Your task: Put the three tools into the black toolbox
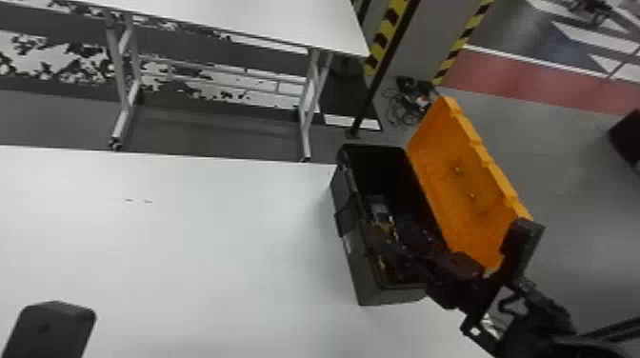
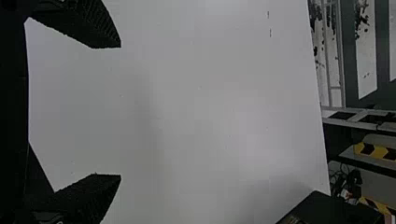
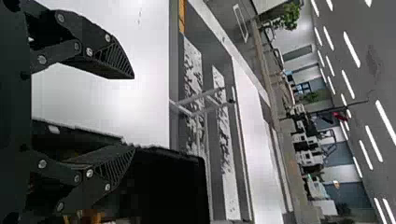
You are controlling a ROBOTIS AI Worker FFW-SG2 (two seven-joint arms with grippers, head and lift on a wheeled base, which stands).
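We have both grippers' jaws parted and grasping nothing. The right gripper (image 1: 493,247) is at the near end of the black toolbox (image 1: 355,238); in the right wrist view its jaws stand wide apart, one over the toolbox's opening, the other over the desk (image 1: 166,247) side. We can't tell whether either one touches the toolbox or its orange lid (image 1: 457,171).

The left gripper (image 1: 55,328) is over the desk, well to the left of the toolbox. In the left wrist view, its jaws are spread wide with only desk surface between them.

Our toolbox sits at the desk's right side, its lid swung open to the right. Grey and yellow-orange pieces of tools (image 1: 379,209) show inside it, toward its near half; the dark interior keeps us from counting them. Beyond the toolbox are cables (image 1: 409,102) on the floor and, farther left, a white table (image 1: 238,24).
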